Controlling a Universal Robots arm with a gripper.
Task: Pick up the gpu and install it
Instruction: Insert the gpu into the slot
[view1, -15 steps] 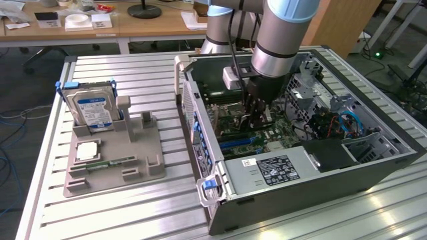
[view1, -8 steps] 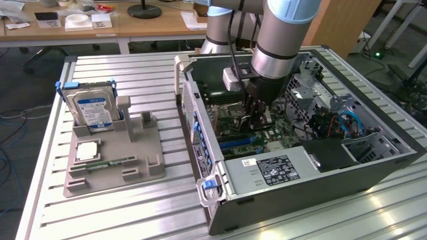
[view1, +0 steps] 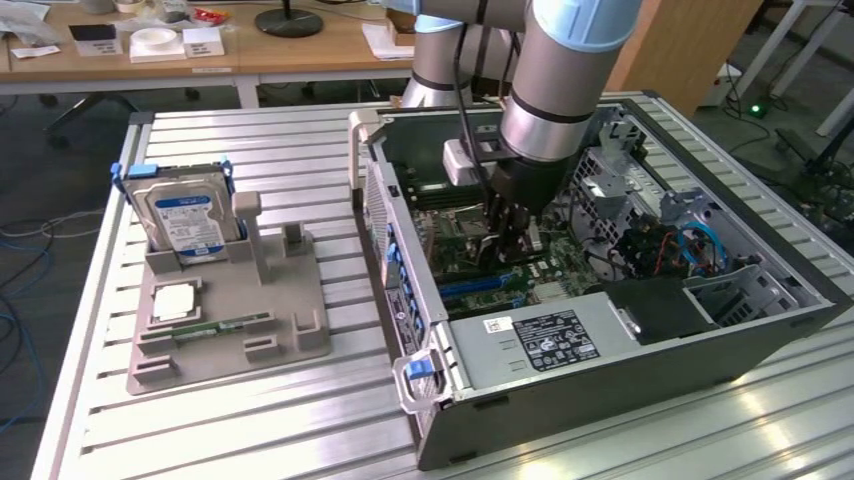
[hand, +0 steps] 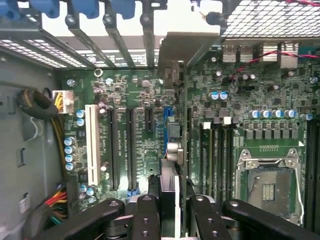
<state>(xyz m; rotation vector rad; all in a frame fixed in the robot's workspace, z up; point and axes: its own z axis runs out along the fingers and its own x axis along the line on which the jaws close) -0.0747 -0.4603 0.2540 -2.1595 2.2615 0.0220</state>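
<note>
gpu (hand: 170, 192) gripped edge-on between the fingers (hand: 147, 215) inside the computer case (view1: 601, 390), board face hidden, hard drive (view1: 187, 220) and power supply (view1: 541, 340) labels printed but unreadable

- Exterior view: you get bright, even room light from overhead, with soft, short shadows beside the grey holder (view1: 227, 320)
- Desk (view1: 761, 420): pale glare streaks lie along its metal slats towards the exterior view's right
- Computer case (view1: 601, 350): you will find its interior dimmer than the desk; the arm (view1: 561, 90) shades the board beneath it
- Wrist view: daylight-bright slot openings (hand: 125, 20) in the rear wall burn out to white, as does the mesh vent (hand: 270, 17)
- Motherboard (hand: 125, 125): evenly and moderately lit
- Tool (hand: 170, 200): its black fingers (hand: 145, 220) sit in shade, clamped on the gpu (hand: 172, 140), which reads to you as a pale edge-on strip
</note>
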